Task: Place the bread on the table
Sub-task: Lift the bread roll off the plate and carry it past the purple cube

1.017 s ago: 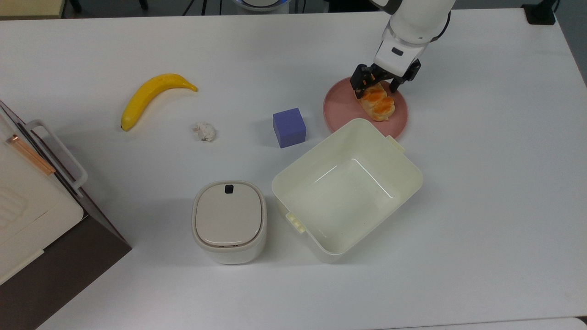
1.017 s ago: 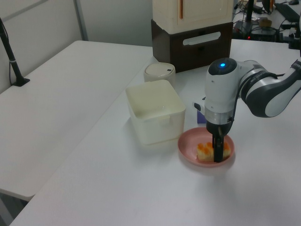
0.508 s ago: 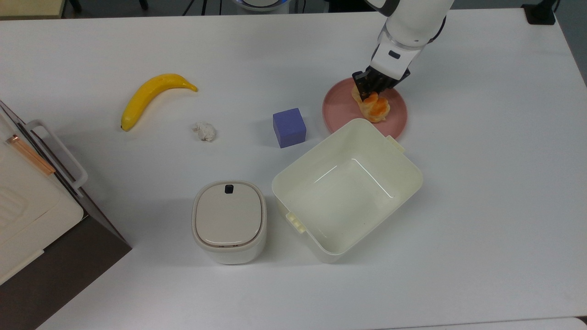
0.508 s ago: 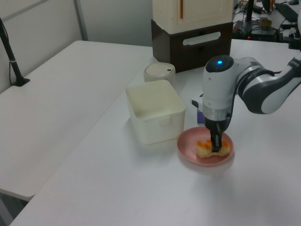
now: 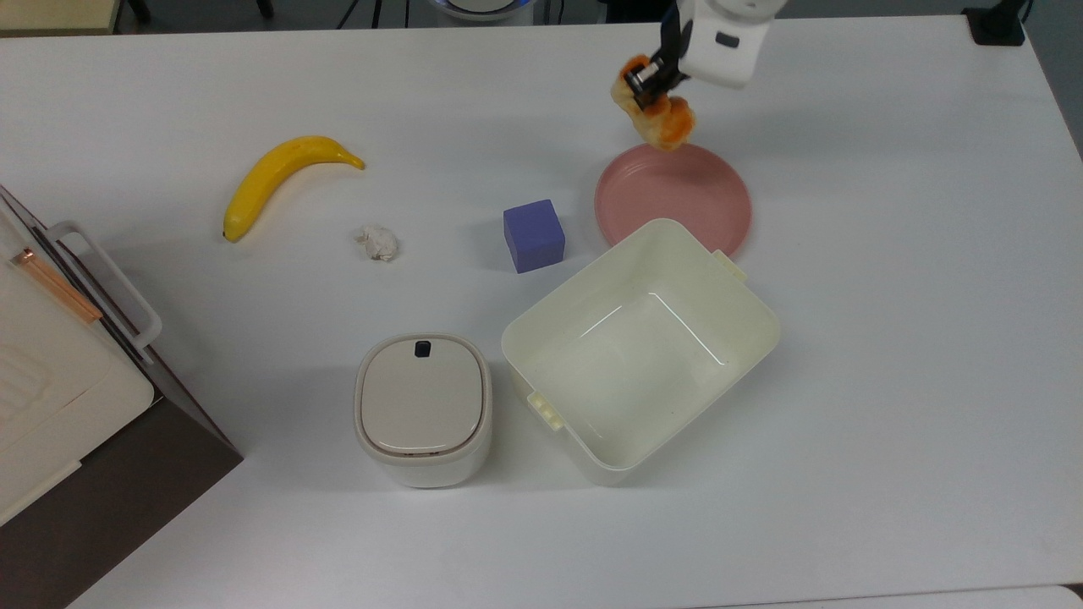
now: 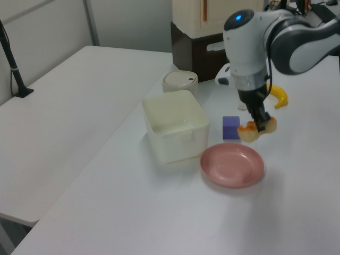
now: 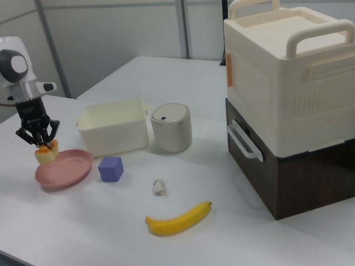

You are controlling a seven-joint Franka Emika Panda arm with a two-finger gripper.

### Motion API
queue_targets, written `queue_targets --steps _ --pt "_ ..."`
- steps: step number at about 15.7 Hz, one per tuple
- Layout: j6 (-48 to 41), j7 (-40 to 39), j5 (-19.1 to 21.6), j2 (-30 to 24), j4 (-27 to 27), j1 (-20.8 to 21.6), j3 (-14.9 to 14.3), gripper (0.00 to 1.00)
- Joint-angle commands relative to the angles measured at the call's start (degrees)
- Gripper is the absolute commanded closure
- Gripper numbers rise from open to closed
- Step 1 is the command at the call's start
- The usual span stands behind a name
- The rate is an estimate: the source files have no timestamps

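The bread [image 5: 656, 114] is held in the air, clear of the pink plate [image 5: 702, 207] and just past the plate's rim toward the top view's upper left. In the left view the roll [image 6: 256, 129] hangs higher than the plate [image 6: 232, 166] with open space under it, tilted, its orange top partly turned sideways. In the right view it [image 7: 46, 153] is seen just over the left edge of the plate [image 7: 64, 168].

The gripper [image 5: 650, 80] is clamped on the roll, its dark fingers [image 6: 261, 120] pinched into the bread's middle, so that the loaf sticks out on both sides. In the right view the gripper [image 7: 37, 138] points straight down from the white wrist.

The plate is left bare on the table [image 5: 888, 338]. Touching or nearly touching the plate's lower rim in the top view stands the cream tub [image 5: 640, 347], open and hollow. Beside the tub, on the top view's left, the round lidded container [image 5: 423, 406] is set. A purple cube [image 5: 533, 235] lies between the plate and a small white paper wad [image 5: 377, 243]. Farther to the top view's left the banana [image 5: 279, 178] is laid. At the table's edge a cream box with handles [image 7: 288, 72] is stacked on a dark brown base [image 7: 288, 172].
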Motion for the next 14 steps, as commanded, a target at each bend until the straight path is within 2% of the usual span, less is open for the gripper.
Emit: queue_targets --steps 1,5,7,9,14 --pt "-1.2 -8.1 -1.9 -1.9 -1.0 -3.7 -0.1 1.0" --pt "0.1 -17.5 -8.3 -3.7 -5.0 -9.5 -0.6 1.0" --pt "2.8 -21.8 -11.3 -4.6 -8.4 -13.7 -0.7 1.0" --pt "4.6 -24.3 -12.2 -5.4 -9.9 -17.5 -1.3 1.0" --pt "8.3 -27.0 -15.8 -5.0 -11.3 -22.8 -4.0 1.0"
